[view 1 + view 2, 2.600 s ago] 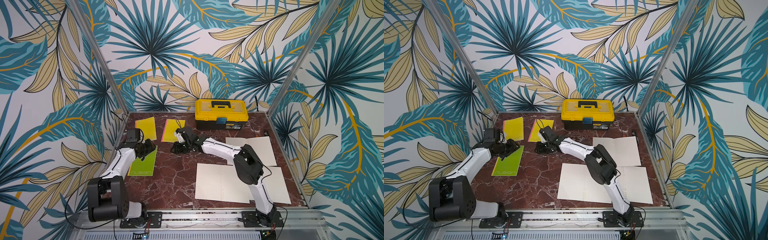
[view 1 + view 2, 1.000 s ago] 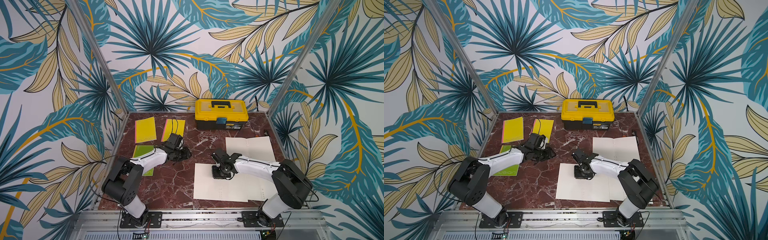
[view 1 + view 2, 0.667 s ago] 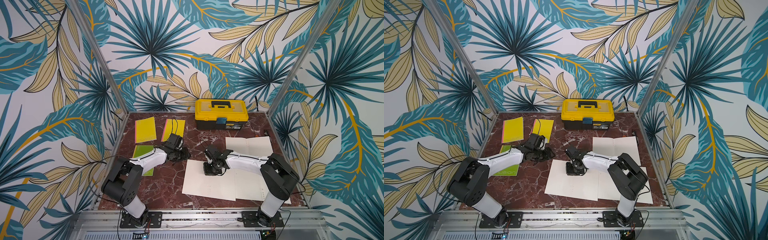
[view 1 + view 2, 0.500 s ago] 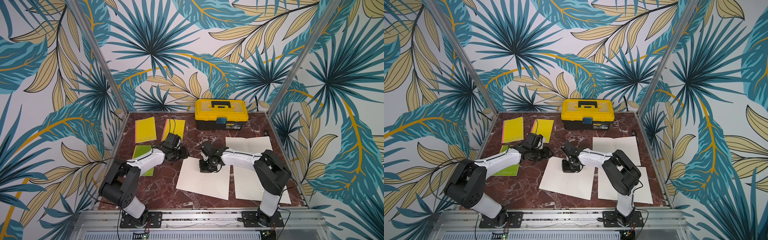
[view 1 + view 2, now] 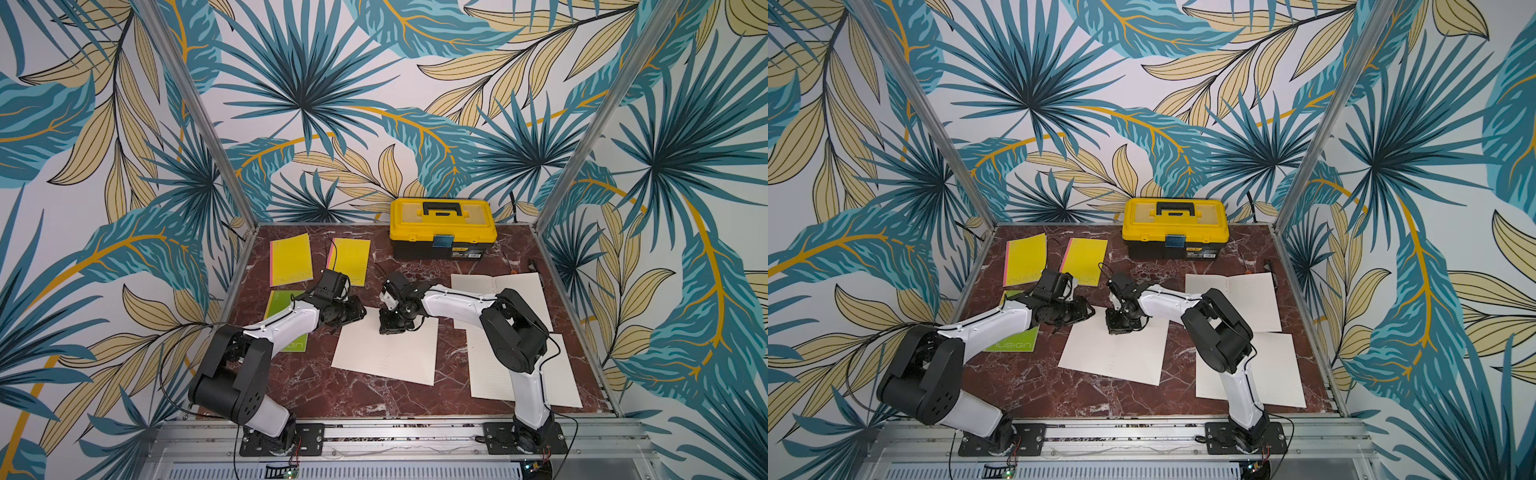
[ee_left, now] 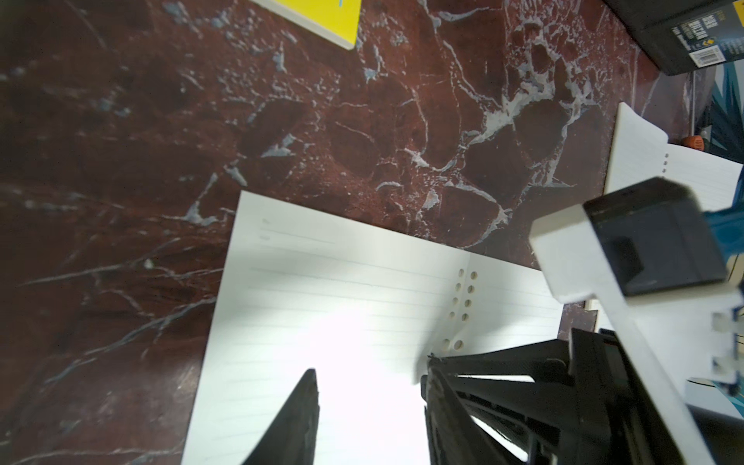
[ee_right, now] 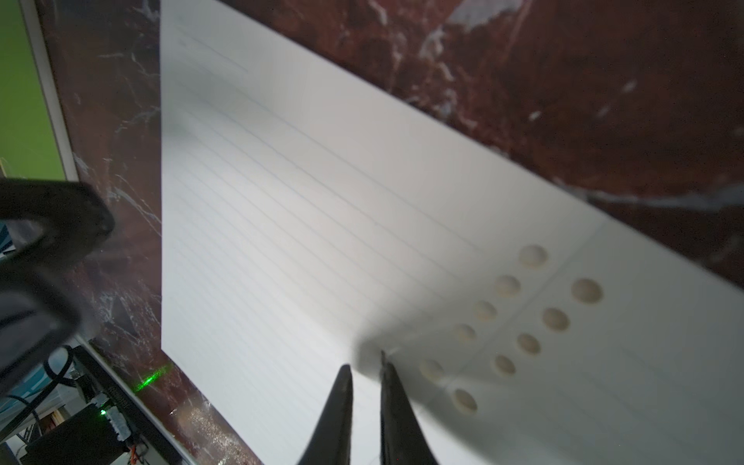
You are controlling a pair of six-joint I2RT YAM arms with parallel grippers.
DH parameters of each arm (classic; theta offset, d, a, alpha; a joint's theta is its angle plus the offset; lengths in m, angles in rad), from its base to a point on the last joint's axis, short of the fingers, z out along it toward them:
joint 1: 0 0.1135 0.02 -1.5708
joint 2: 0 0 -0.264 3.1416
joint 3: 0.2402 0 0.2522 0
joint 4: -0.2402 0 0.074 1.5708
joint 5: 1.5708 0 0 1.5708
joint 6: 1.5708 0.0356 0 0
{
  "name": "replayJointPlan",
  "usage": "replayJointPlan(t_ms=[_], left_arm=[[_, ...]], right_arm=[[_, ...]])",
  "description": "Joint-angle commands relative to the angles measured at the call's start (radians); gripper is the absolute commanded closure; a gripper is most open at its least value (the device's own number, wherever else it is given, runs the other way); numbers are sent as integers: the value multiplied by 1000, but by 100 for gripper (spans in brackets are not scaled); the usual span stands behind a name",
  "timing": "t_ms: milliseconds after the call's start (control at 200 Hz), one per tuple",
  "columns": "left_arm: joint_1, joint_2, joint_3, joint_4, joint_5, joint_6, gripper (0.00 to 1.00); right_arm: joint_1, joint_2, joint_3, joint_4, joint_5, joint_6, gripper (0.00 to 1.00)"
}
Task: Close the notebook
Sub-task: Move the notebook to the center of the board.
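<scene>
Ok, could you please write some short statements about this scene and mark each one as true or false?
1. The yellow toolbox is closed. True.
2. Two yellow notebooks lie closed at the back. True.
3. The right hand is on the green notebook. False: it is on the white pages of the middle notebook.
4. The middle notebook is closed. False: it lies open.
5. The left hand grips a yellow notebook. False: its jaws stand open, holding nothing.

walls (image 5: 299,104): palm-leaf print | tabletop (image 5: 332,395): red-brown marble | posts (image 5: 203,124): metal
</scene>
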State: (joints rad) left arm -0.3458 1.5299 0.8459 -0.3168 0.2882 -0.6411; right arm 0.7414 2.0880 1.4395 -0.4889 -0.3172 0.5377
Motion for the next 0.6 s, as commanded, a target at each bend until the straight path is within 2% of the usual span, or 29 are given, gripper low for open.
replayJointPlan(t_ms=[0,335,596], left_arm=[[19,-13,-14,-14,-14,24,55],[68,-55,-31,-83,-49,66,54],[120,-57,-32,-94,-66,101,52]], right_arm=[[-2,109,0,-116,85,-60,83],[-66,189,161,-222,90,-195,82],[-68,41,105,-164,104,-197,77]])
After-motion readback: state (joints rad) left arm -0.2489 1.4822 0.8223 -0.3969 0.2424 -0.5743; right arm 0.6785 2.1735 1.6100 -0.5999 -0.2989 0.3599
